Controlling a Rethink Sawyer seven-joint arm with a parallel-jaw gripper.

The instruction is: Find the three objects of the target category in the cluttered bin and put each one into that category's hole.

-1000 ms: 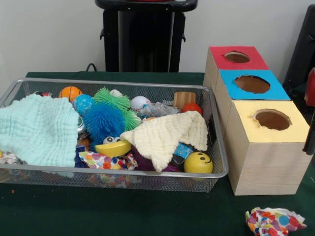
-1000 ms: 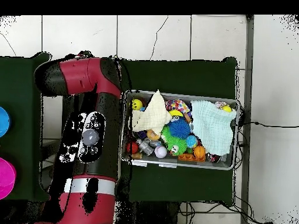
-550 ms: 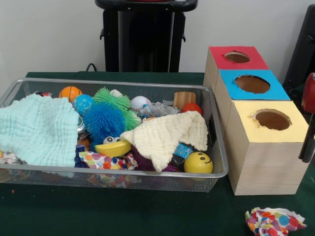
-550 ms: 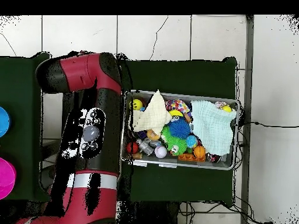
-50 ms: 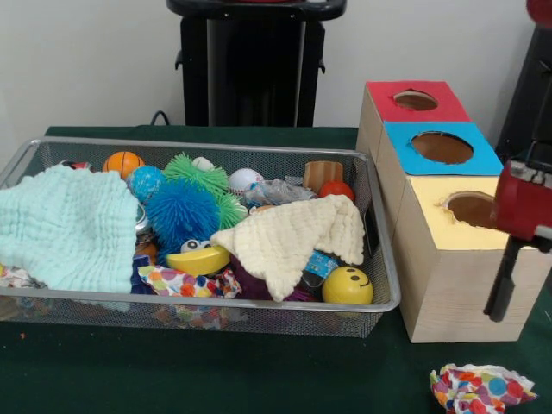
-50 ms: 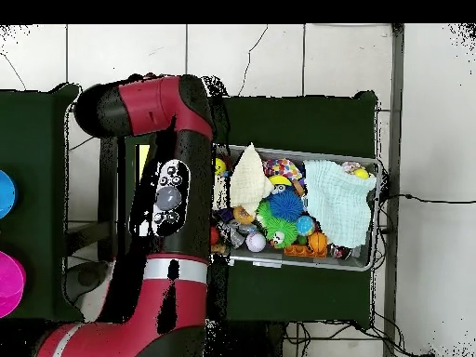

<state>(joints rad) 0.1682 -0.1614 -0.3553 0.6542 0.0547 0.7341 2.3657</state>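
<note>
Hanging low at the table's right edge, in front of the yellow box: the gripper, well apart from the wire bin; cannot tell how the jaws stand, being cut off by the picture's edge

Nothing held, as far as shown. Target category not told by the scene; likely candidates all in the bin: a yellow smiley ball at its near right corner, an orange ball and a baseball along the far rim

Probably best to lift clear of the boxes first, then cross to the bin. Worth drawing the cream cloth and mint cloth aside, since more may lie beneath. Better to pick from straight above, clear of the mesh wall
</note>
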